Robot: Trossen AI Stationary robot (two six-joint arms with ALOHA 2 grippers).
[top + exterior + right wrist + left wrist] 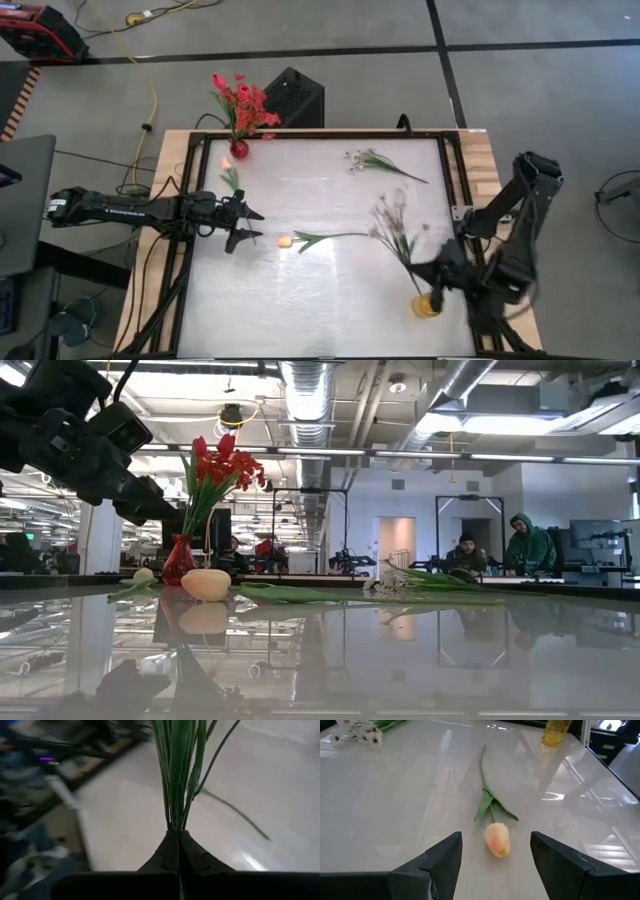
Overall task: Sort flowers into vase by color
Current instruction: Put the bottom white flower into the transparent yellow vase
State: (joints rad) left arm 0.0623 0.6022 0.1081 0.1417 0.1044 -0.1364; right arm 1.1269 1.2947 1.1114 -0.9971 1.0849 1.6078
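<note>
From above, the left gripper [250,225] hangs spread beside an orange tulip [284,241] lying mid-table. Its wrist view shows the bud [497,839] between parted fingers [442,857]. The right gripper [178,840] pinches white flower stems [176,775] over a yellow vase [427,305].

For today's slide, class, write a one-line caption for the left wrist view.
Open left gripper frames a pale orange tulip lying on the white table.

Open-plan lab or workshop; exposed ceiling ducts [310,400]; one person seated, another standing
</note>
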